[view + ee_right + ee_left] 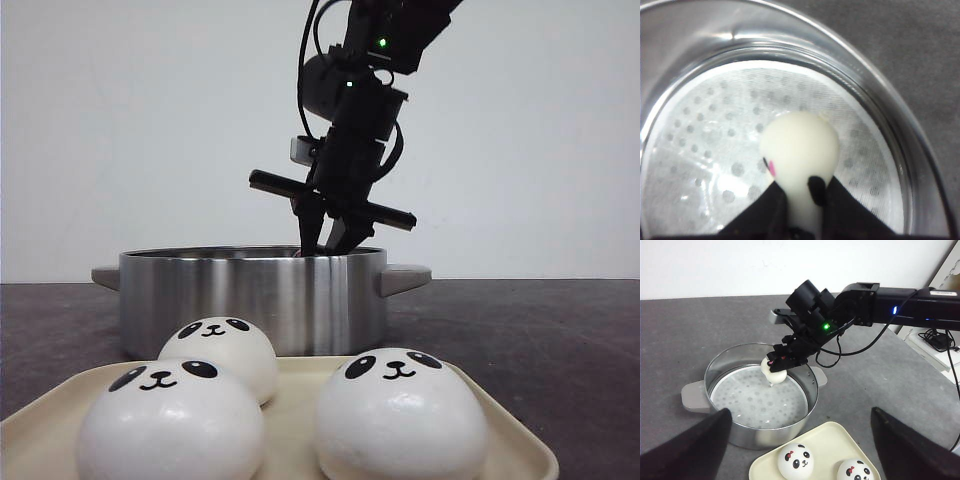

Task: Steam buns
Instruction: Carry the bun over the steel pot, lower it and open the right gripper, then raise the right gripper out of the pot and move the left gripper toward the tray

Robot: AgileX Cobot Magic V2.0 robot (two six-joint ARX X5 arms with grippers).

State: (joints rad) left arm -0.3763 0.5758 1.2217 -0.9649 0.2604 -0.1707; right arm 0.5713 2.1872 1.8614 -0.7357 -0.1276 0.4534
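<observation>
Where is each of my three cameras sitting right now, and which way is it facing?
Front view: low at table level, facing forward past three buns on the tray to the pot; the right claw dips inside.
Left wrist view: raised, looking down at pot and right arm; left claw open.
Right wrist view: over the pot, looking down at the perforated liner; right claw grips a bun.
Left and right wrist views share that bun.
</observation>
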